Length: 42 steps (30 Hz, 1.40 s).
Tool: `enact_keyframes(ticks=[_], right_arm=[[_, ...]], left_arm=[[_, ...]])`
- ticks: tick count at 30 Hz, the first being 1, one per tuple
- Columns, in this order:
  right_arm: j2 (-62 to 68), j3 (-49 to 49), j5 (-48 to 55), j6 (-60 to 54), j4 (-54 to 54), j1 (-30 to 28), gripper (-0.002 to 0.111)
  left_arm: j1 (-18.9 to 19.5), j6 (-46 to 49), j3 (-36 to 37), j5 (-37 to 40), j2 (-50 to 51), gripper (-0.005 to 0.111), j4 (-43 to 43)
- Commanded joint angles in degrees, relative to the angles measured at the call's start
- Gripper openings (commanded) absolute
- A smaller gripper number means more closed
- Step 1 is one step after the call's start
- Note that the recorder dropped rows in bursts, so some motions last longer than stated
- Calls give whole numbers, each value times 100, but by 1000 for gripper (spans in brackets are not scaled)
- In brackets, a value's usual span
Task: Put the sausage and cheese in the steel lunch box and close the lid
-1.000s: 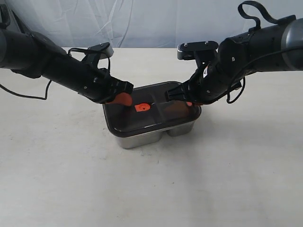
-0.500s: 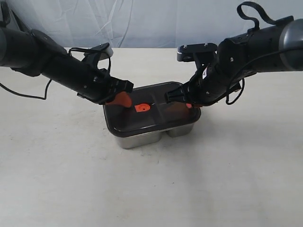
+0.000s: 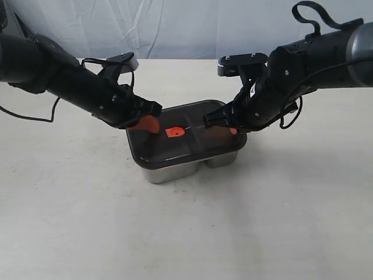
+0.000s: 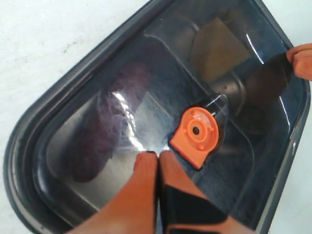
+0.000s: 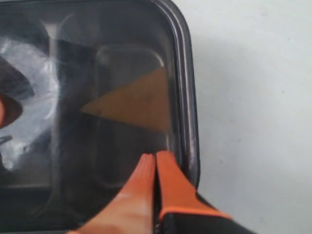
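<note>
The steel lunch box [image 3: 175, 171] stands mid-table with the dark smoky lid [image 3: 192, 140] lying on top of it, its orange valve tab [image 3: 173, 132] at centre. Through the lid the sausage [image 4: 109, 126] shows dimly in one compartment and the cheese [image 5: 134, 103] as a brownish wedge in the other. My left gripper [image 3: 150, 124] is shut, its orange tips resting on the lid beside the valve tab [image 4: 194, 135]. My right gripper [image 3: 233, 129] is shut too, tips on the lid's other end near the rim [image 5: 187, 122], over the cheese.
The box sits on a pale bare tabletop [image 3: 186, 233]. A light wall runs behind the table's far edge [image 3: 175, 29]. Both dark arms slope down towards the box from the two upper sides.
The left arm has shifted slightly up and leftward; its tip stays on the lid. The right gripper and the lid have hardly moved.
</note>
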Motion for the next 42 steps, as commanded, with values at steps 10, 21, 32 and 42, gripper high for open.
enact_keyframes(ticks=[10,21,32,42], right_arm=[[-1204,12,272,23,-71,-13,-1],[-3087,254,1186,23,-143,-13,-1],[-4080,1779,241,23,-22,-13,-1],[-4456,2714,-676,23,131,-13,-1]], left_arm=[[-65,165,219,837,-938,0,258],[-65,1638,1230,-889,-2867,0,-767],[-65,1924,2681,-1119,-3442,0,-1380],[-65,5072,3591,-1065,-4453,0,-4251]])
